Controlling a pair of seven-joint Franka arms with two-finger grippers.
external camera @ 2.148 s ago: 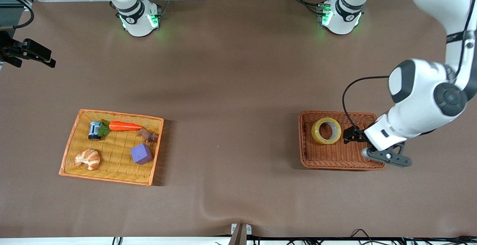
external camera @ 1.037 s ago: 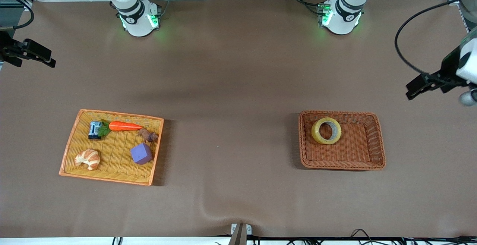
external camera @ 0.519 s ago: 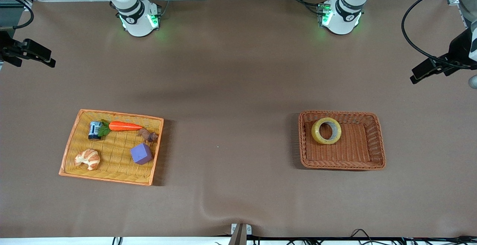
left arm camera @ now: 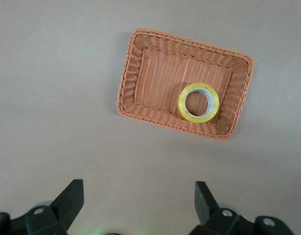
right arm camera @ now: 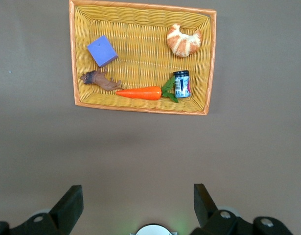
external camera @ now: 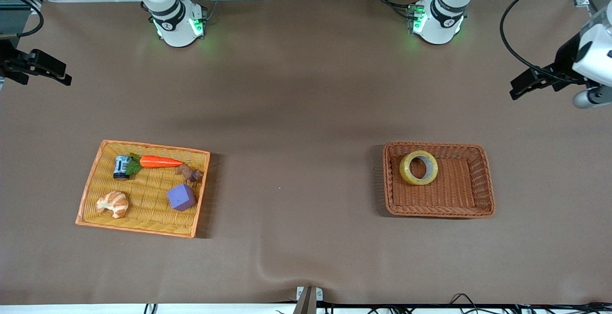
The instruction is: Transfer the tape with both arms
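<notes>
We see the tape [external camera: 419, 167] lying flat in the brown basket [external camera: 483, 180], in the corner toward the robots and the surface's [external camera: 306, 113] middle, nothing beside it. Our left end effector [left arm camera: 138, 208] hangs spread and empty at the surface's left-arm edge, well apart from that basket. Our right end effector [right arm camera: 138, 208], also spread and empty, waits high at the right-arm edge. The yellow basket [external camera: 88, 180] holds a carrot [external camera: 160, 162], a croissant [external camera: 113, 203], a purple cube [external camera: 181, 197], a small can [external camera: 121, 167] and an animal figure [external camera: 190, 174].
</notes>
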